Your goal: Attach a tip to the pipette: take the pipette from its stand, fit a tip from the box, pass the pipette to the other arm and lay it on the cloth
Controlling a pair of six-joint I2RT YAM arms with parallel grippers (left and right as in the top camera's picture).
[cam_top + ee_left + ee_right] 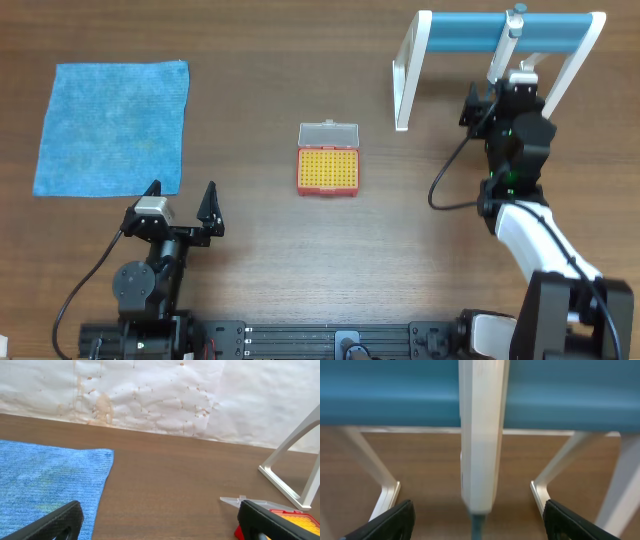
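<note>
A white pipette (479, 445) hangs upright from the blue bar of its white-framed stand (500, 35) at the back right; its top (516, 17) pokes above the bar. My right gripper (505, 95) is open right in front of the pipette body, a dark finger (385, 522) on each side, not touching it. The tip box (328, 170), red with yellow tips and its clear lid open, sits mid-table. A blue cloth (112, 128) lies flat at the back left. My left gripper (182, 210) stands open near the front left, nothing between its fingers.
The stand's white legs (384, 492) spread out on the table to both sides of the pipette. In the left wrist view the cloth (45, 485), the tip box (295, 517) and a stand leg (290, 477) lie ahead. Bare wooden tabletop (250, 250) surrounds the box.
</note>
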